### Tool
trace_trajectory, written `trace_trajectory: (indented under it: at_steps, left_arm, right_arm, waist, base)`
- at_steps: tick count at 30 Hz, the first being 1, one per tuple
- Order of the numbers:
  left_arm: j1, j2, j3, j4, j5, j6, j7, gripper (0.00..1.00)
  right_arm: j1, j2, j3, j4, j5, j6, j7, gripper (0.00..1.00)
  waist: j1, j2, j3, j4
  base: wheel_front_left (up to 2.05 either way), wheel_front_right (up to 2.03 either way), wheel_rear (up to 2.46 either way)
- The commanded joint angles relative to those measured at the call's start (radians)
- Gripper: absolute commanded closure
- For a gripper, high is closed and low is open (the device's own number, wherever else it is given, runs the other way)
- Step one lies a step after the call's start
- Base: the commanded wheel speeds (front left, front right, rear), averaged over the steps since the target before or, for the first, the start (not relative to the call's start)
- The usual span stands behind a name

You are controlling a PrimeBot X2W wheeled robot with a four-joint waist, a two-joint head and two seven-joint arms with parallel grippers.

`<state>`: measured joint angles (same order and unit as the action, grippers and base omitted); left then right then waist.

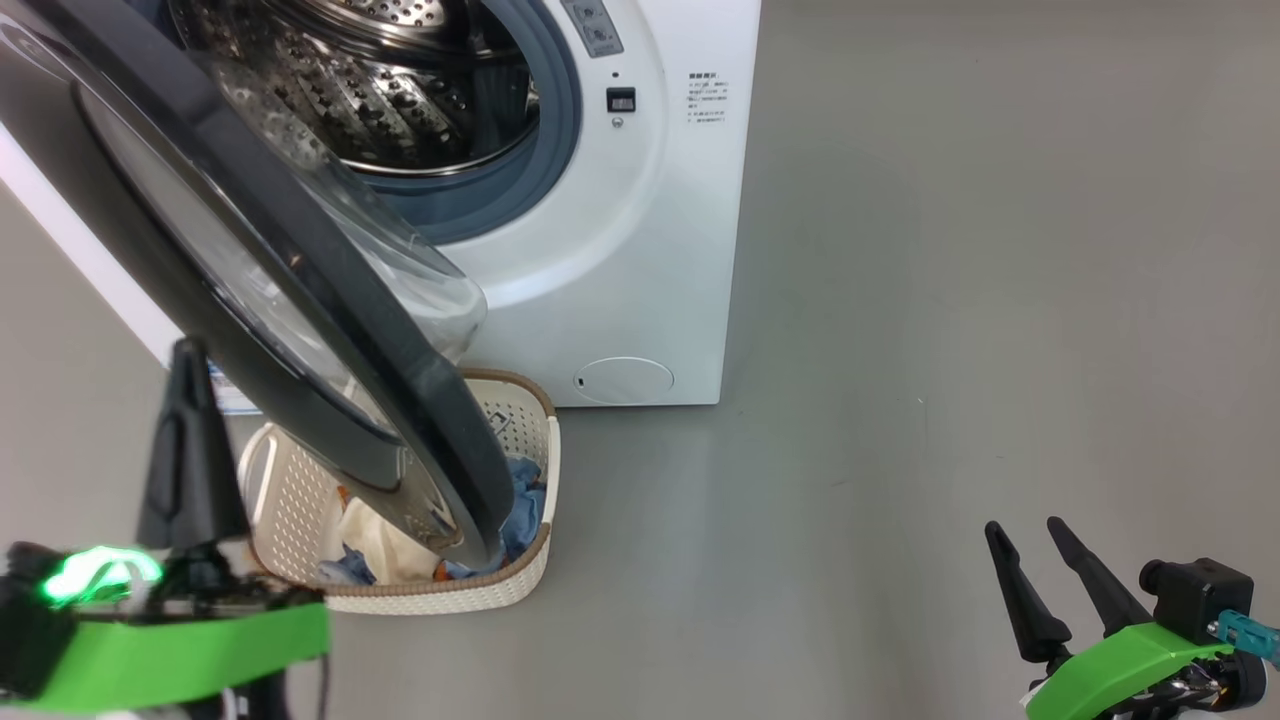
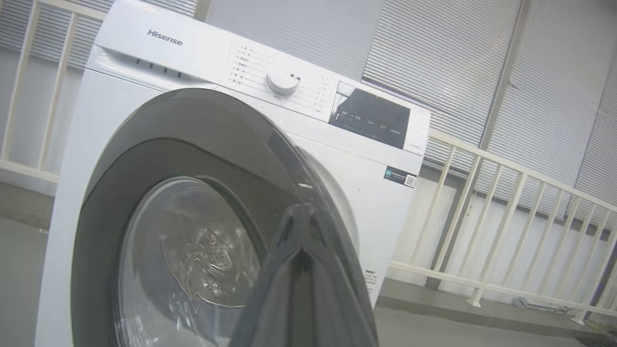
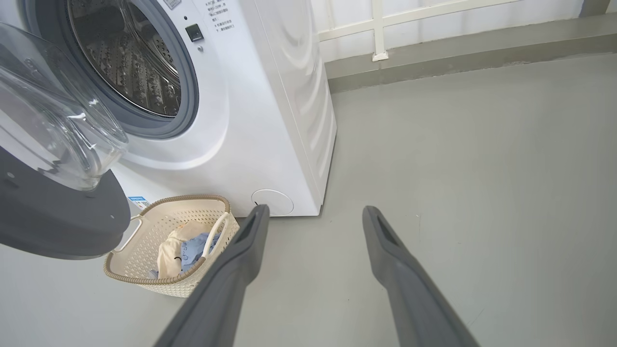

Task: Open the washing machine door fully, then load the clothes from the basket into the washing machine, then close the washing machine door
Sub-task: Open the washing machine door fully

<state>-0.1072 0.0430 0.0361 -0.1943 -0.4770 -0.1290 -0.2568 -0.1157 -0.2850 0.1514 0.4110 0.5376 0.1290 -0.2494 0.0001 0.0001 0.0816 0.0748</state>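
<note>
washing machine door (image 1: 440,420) half-open off washing machine (image 1: 640,250), likely stiff, slick; push free rim | clothes (image 1: 525,500) in basket (image 1: 520,585) at washing machine's foot, soft, light; pinch a fold | left pincer (image 1: 188,360) closed, empty | right pincer (image 1: 1022,523) wide

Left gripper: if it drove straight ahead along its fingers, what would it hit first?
Most likely the washing machine door: the shut left gripper points at its black rim, near the outer edge. The depth between them is unclear.
</note>
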Motion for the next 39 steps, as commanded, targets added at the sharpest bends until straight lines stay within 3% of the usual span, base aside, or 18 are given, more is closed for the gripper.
trace_trajectory:
  at_steps: [1, 7, 11, 19, 26, 32, 39]
  left_arm:
    - [-0.027, 0.008, -0.006, -0.08, -0.017, -0.001, -0.005, 1.0]
    - [-0.02, 0.007, -0.182, -0.155, -0.002, 0.006, -0.005, 1.0]
    - [-0.037, 0.007, -0.3, -0.101, -0.034, 0.021, -0.005, 1.0]
    - [-0.089, 0.007, -0.4, 0.038, -0.084, 0.027, -0.005, 1.0]
    - [-0.146, 0.007, -0.435, 0.157, -0.131, 0.037, -0.005, 1.0]
    - [-0.204, 0.007, -0.417, 0.32, -0.164, 0.027, -0.005, 1.0]
    - [-0.232, 0.007, -0.382, 0.409, -0.209, 0.018, -0.005, 1.0]
  right_arm:
    - [0.014, -0.017, 0.017, -0.027, -0.01, 0.002, -0.012, 0.0]
    - [0.01, -0.02, 0.022, -0.041, -0.017, 0.002, -0.012, 0.0]
    - [0.009, -0.024, 0.027, -0.046, -0.023, 0.002, -0.012, 0.0]
    - [0.01, -0.025, 0.029, -0.059, -0.041, 0.002, -0.012, 0.0]
    - [0.006, -0.021, 0.018, -0.076, -0.058, 0.002, -0.012, 0.0]
    - [-0.01, -0.022, 0.015, -0.087, -0.065, 0.002, -0.012, 0.0]
    - [-0.014, -0.023, 0.017, -0.094, -0.065, 0.002, -0.012, 0.0]
  waist:
    - [0.0, -0.0001, 0.001, -0.001]
    - [0.0, -0.0001, 0.007, -0.007]
    - [0.0, -0.0001, 0.009, -0.012]
    - [0.0, -0.0001, 0.01, -0.016]
    - [0.0, -0.0001, 0.017, -0.016]
    - [0.0, -0.0001, 0.025, -0.022]
    - [0.0, -0.0001, 0.026, -0.022]
  base:
    - [0.0, 0.0, 0.0]
    - [0.0, 0.0, 0.0]
    - [0.0, 0.0, 0.0]
    - [0.0, 0.0, 0.0]
    - [0.0, 0.0, 0.0]
    - [0.0, 0.0, 0.0]
    - [0.0, 0.0, 0.0]
